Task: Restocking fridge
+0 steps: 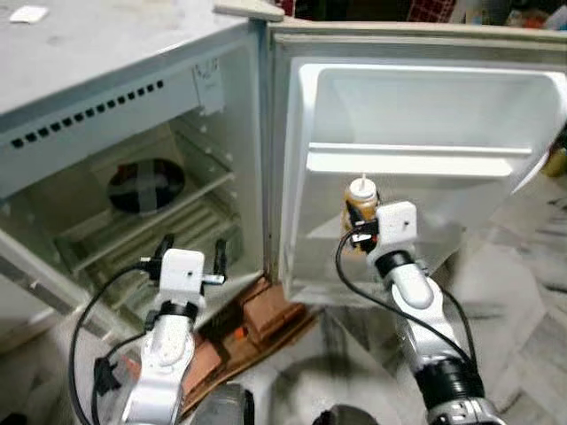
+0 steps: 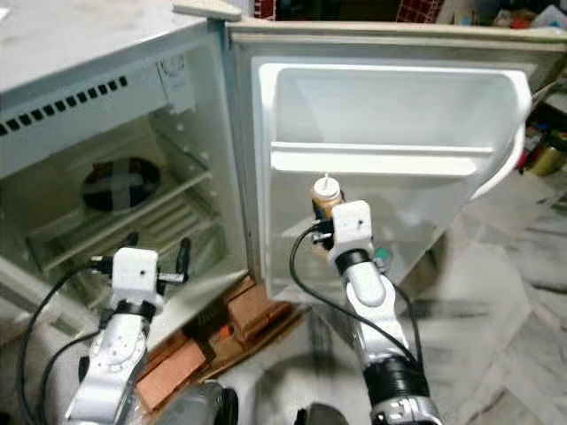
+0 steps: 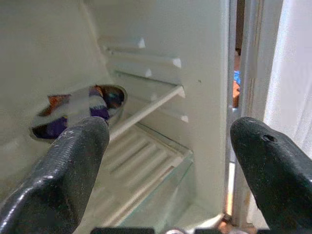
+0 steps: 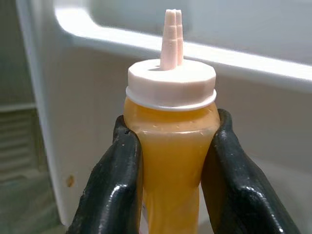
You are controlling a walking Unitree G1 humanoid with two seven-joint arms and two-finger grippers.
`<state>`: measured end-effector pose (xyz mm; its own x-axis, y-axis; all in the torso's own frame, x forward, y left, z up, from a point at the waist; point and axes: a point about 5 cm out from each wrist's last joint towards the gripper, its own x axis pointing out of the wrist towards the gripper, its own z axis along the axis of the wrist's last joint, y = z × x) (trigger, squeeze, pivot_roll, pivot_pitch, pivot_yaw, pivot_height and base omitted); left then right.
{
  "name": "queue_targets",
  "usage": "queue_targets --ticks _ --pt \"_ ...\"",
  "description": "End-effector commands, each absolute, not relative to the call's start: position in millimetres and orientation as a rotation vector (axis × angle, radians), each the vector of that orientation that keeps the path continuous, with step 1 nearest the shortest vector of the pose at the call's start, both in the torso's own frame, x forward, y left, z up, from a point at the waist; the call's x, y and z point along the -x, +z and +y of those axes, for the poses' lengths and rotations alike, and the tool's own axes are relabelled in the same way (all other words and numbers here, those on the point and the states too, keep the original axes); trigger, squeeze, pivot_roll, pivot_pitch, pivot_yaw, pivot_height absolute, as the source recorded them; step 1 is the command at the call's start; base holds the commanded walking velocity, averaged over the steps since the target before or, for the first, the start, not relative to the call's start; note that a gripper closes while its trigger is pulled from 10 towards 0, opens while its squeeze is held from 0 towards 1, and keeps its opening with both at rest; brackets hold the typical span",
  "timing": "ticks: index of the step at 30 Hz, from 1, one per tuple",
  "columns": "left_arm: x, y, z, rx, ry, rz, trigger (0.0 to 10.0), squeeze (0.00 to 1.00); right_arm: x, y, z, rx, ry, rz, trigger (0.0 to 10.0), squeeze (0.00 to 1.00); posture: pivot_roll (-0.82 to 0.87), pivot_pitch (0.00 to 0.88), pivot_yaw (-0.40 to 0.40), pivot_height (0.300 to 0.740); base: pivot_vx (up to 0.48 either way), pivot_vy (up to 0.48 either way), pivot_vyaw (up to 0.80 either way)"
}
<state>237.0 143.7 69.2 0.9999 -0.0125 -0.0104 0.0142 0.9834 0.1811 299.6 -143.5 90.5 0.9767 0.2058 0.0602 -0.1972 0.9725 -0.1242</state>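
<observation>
The small white fridge (image 1: 106, 106) stands open, its door (image 1: 416, 168) swung to the right with a white door shelf (image 1: 416, 159) across it. My right gripper (image 1: 359, 232) is shut on an upright squeeze bottle (image 4: 169, 146) of orange-yellow sauce with a white nozzle cap (image 1: 359, 188), held just below that door shelf, close to the door's inner face. My left gripper (image 1: 192, 251) is open with nothing in it, held in front of the fridge's lower compartment, its fingers (image 3: 73, 161) pointing at the wire shelf (image 3: 141, 112).
Inside the fridge, a round dark dish sits on the shelf above ribbed shelving (image 1: 186, 221). Bricks and cardboard (image 1: 257, 323) lie on the marble floor (image 1: 514, 283) under the door. Cluttered items stand beyond the door at the right edge (image 2: 545, 150).
</observation>
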Motion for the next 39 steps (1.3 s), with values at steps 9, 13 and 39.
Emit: queue_targets --ticks 9,13,39 --pt "-228 73 148 -0.164 -0.022 -0.003 10.0 0.00 -291 90 -167 0.126 0.081 -0.065 10.0 0.00 0.08 0.078 -0.022 0.740 0.352 0.000 0.00" --pt "-224 71 153 -0.166 -0.013 0.014 10.0 0.00 -279 83 -171 0.130 0.064 -0.044 10.0 0.00 0.08 0.082 -0.021 0.740 0.326 0.000 0.00" --pt "-211 74 155 -0.132 -0.021 0.048 10.0 0.00 -269 76 -172 0.081 0.036 0.019 10.0 0.00 0.09 0.148 -0.013 0.721 0.010 0.000 0.00"
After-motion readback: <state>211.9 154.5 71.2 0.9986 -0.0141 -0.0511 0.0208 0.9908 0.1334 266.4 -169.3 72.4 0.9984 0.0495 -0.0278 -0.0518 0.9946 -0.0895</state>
